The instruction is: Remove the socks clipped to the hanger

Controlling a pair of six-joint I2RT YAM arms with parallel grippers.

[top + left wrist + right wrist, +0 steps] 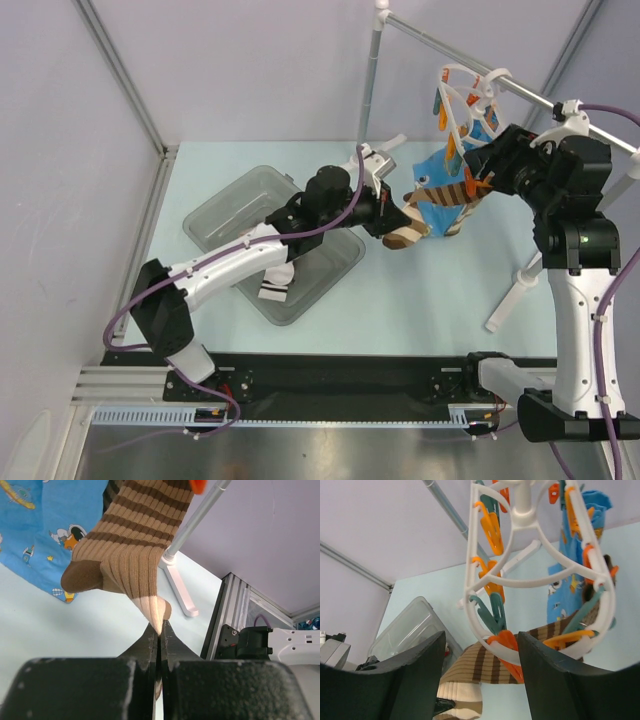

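Note:
The white oval hanger (467, 98) hangs from the silver rail at the back right. A brown-and-tan striped sock (428, 205) and a bright blue printed cloth (440, 165) hang clipped to it. My left gripper (396, 216) is shut on the striped sock's pale toe (156, 611), and the sock (135, 535) stretches up to an orange clip (199, 485). My right gripper (482, 176) is open. Its fingers straddle the hanger ring (522, 582) and the orange clip (506, 642) holding the striped sock (480, 662). The blue cloth also shows in the left wrist view (40, 525) and the right wrist view (570, 585).
A clear plastic bin (232, 192) sits left of centre under my left arm, with a white sock with a black-striped cuff (272, 285) in it. The silver rail (450, 55) runs across the back right. Its white stand foot (508, 298) rests on the table by my right arm.

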